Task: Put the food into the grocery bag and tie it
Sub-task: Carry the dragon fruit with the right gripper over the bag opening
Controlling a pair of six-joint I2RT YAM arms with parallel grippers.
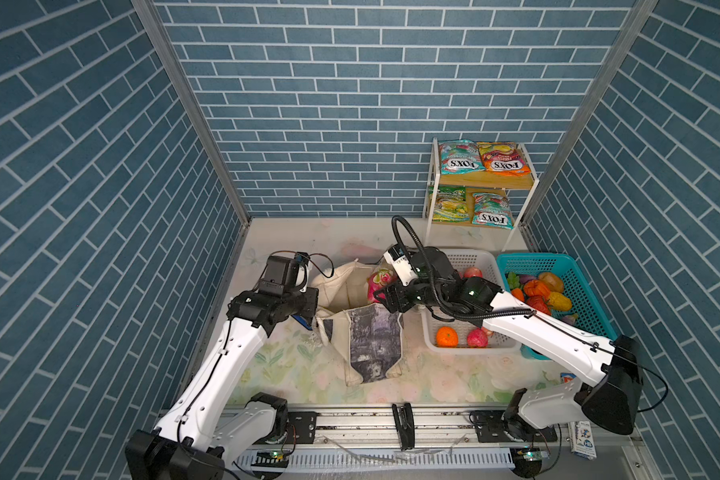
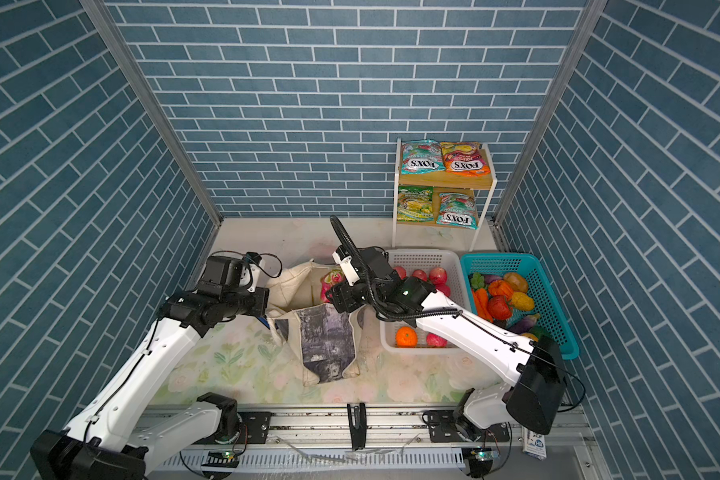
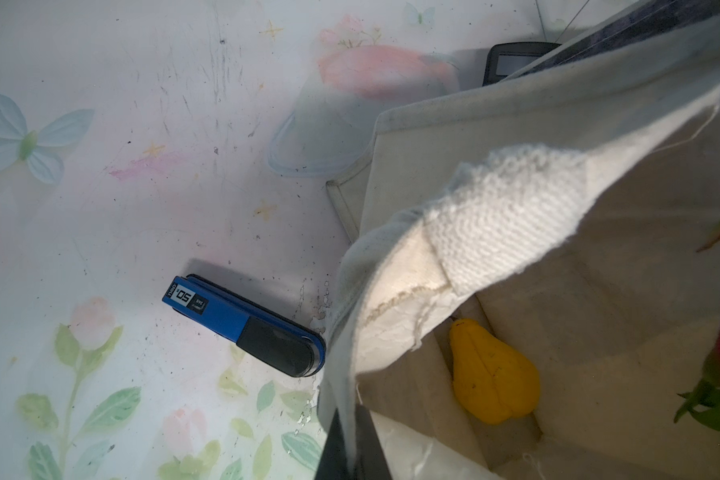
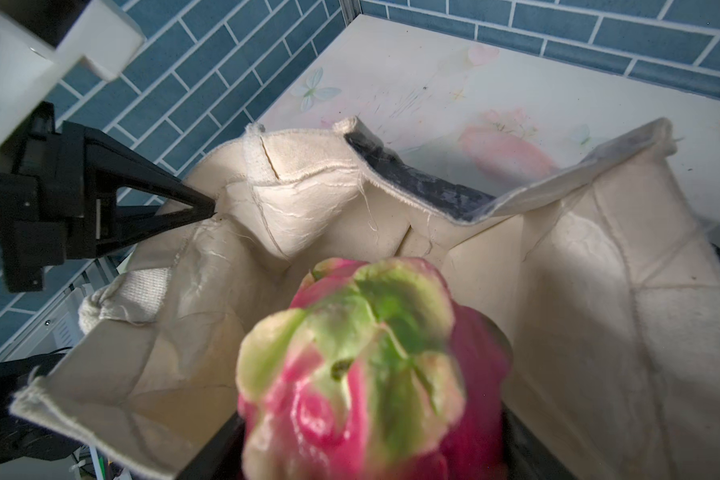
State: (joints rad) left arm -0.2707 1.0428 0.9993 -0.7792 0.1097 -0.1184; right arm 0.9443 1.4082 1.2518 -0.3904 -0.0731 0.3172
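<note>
On the floral desk (image 1: 292,365), the left claw (image 4: 208,210) is clamped tight on the rim of the bag (image 1: 375,340). The right claw (image 1: 387,297) grips a dragon fruit (image 4: 371,374), with the open bag below it.

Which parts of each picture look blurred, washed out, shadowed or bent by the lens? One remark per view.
Right wrist view: the dragon fruit is close and out of focus; the bag lining behind is sharp. Left wrist view: the stapler is crisp with a dark shadow; the table looks pale and hazy. In both top views the metal posts splay outward.
</note>
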